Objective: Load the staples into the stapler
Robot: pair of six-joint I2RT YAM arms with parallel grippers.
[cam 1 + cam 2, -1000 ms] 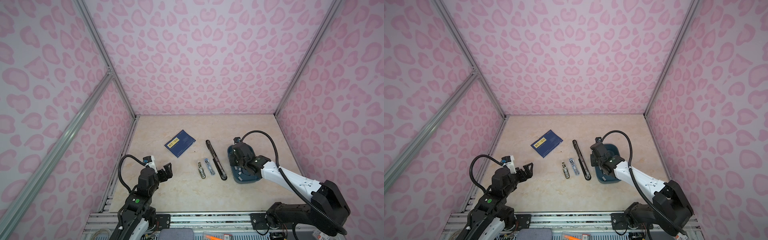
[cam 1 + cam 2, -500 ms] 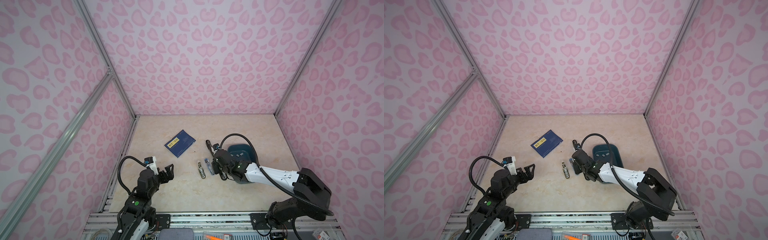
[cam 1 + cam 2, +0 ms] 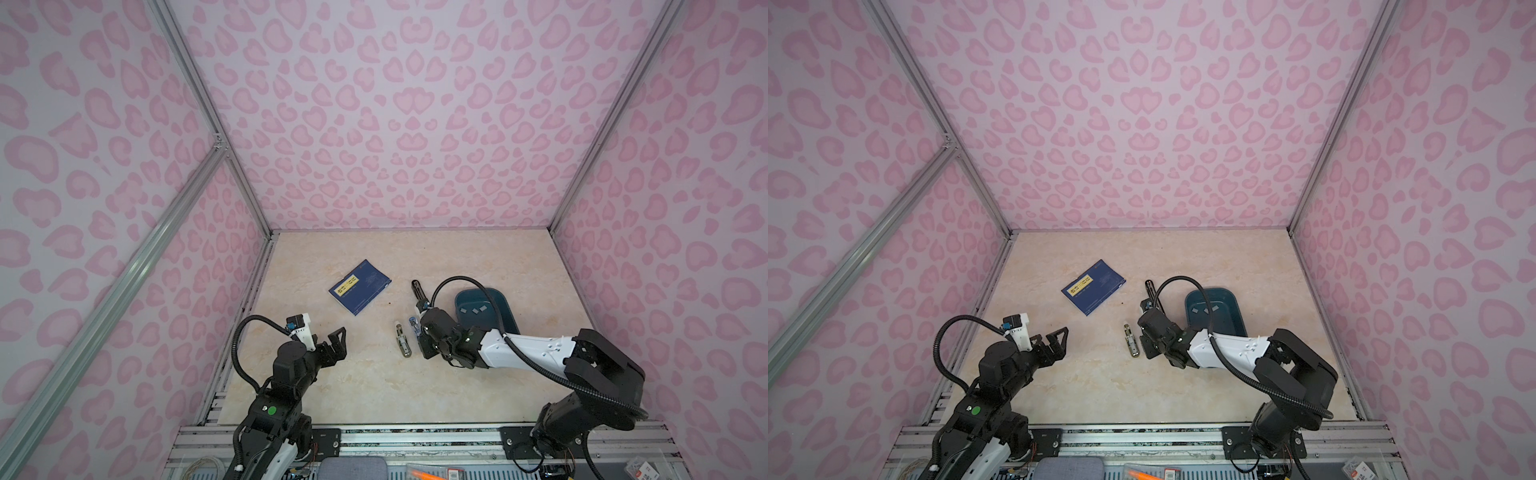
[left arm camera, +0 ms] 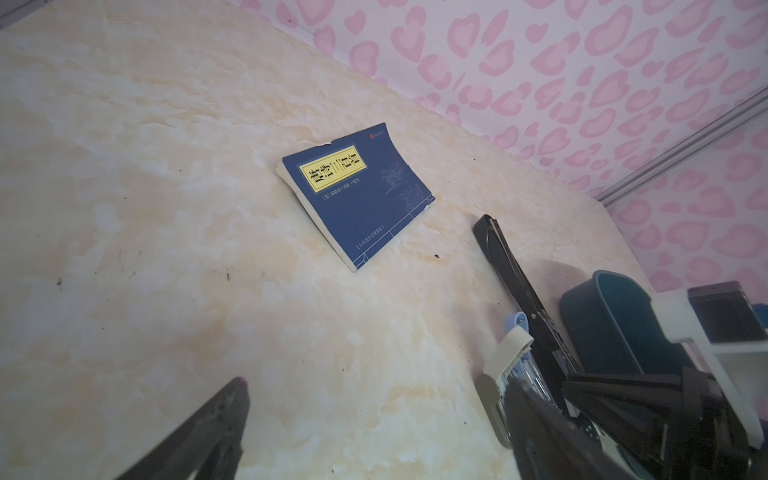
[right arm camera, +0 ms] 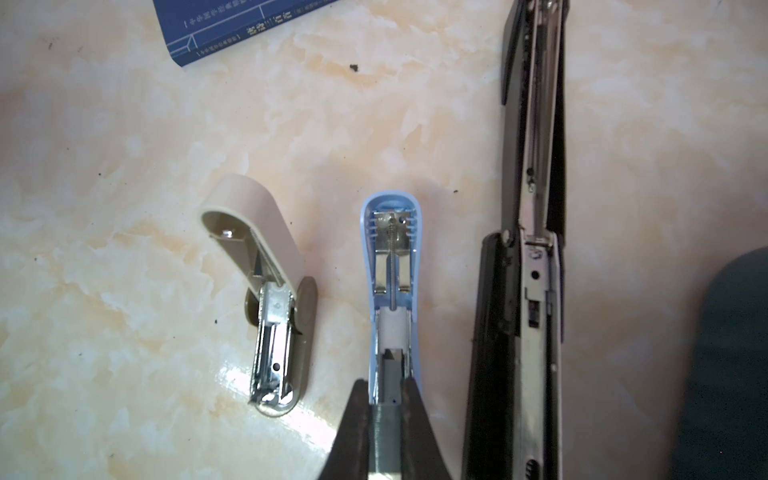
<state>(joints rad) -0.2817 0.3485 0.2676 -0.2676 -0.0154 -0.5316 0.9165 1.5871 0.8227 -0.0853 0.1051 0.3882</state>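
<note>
— While the right gripper (image 5: 386, 401) is clenching a ridged grey strip of staples (image 5: 385, 436) over the near end of the blue stapler (image 5: 390, 257), what is worrying you?

— The strip is lining up with the open channel, but the fingertips (image 5: 357, 415) are covering the spot where it is meeting the rail. I cannot tell whether it is seating or only hovering. If it is going in tilted, it is likely catching on a channel wall and snapping. The fingers are also straddling the blue body, so a sideways nudge would be dragging that light stapler along.

— And the neighbours?

— The beige stapler (image 5: 266, 266) is lying just left and the long black stapler (image 5: 536, 291) just right, both open, so the lane between them is running narrow. Straight up is looking like the safest way out.

— Where is the free room?

— The near and left parts of the table (image 3: 374, 386) are lying bare. The left gripper (image 3: 336, 345) is hanging there, spread wide and holding nothing, well apart from the staplers. The book (image 3: 360, 286) is resting farther back on the left. The teal tray (image 3: 505, 307), with loose strips (image 3: 475, 310) inside, is sitting right of the black stapler.
</note>
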